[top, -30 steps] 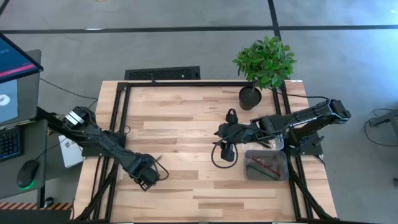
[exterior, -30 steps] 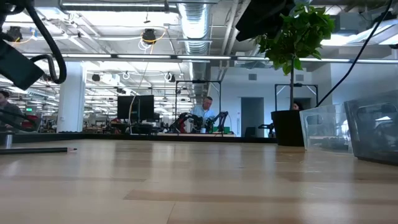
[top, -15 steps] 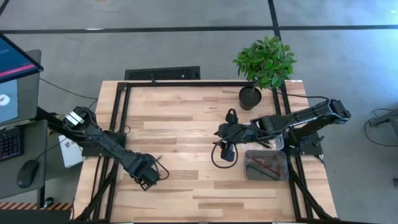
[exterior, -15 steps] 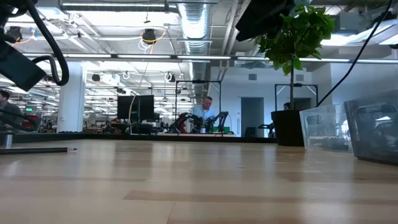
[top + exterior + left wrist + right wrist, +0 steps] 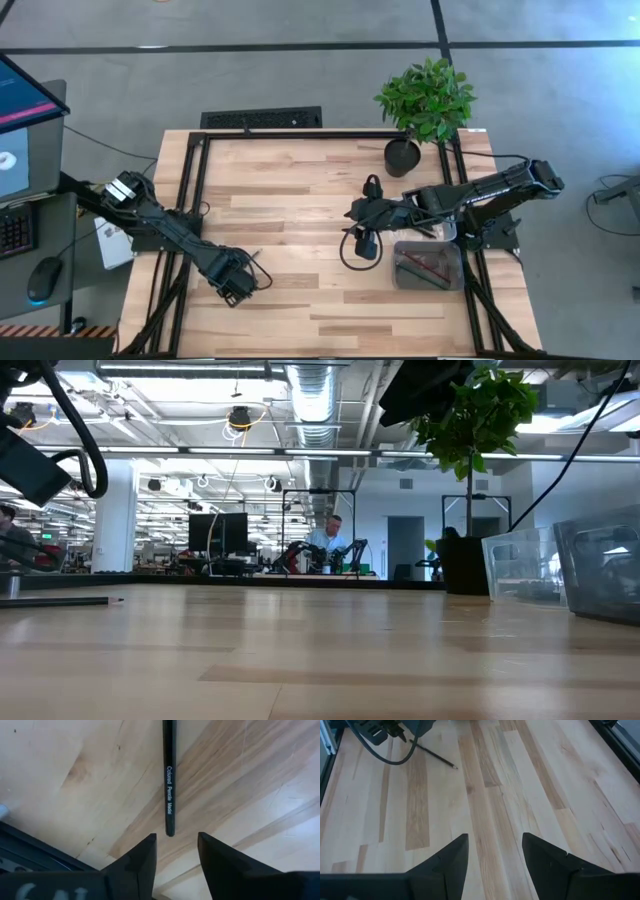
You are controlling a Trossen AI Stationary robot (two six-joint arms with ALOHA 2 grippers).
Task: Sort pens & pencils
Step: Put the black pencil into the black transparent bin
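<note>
A black pencil (image 5: 169, 780) with white lettering lies flat on the wooden table, also visible in the right wrist view (image 5: 436, 754) and at the left of the low view (image 5: 60, 601). My left gripper (image 5: 176, 839) points down over it, open. Its fingertips stand on either side of the pencil's blunt end (image 5: 170, 833) without touching it. In the high view the left gripper (image 5: 238, 282) is near the table's front left. My right gripper (image 5: 495, 845) hangs open and bare above the table's right middle (image 5: 355, 212). A red and a dark green pencil lie in a clear bin (image 5: 450, 275).
A potted plant (image 5: 425, 100) stands at the far right corner. Clear bins (image 5: 520, 565) sit along the right side. A black cable loop (image 5: 352, 250) hangs under the right arm. Black frame rails (image 5: 195, 190) edge the table. Bare wood lies between the arms.
</note>
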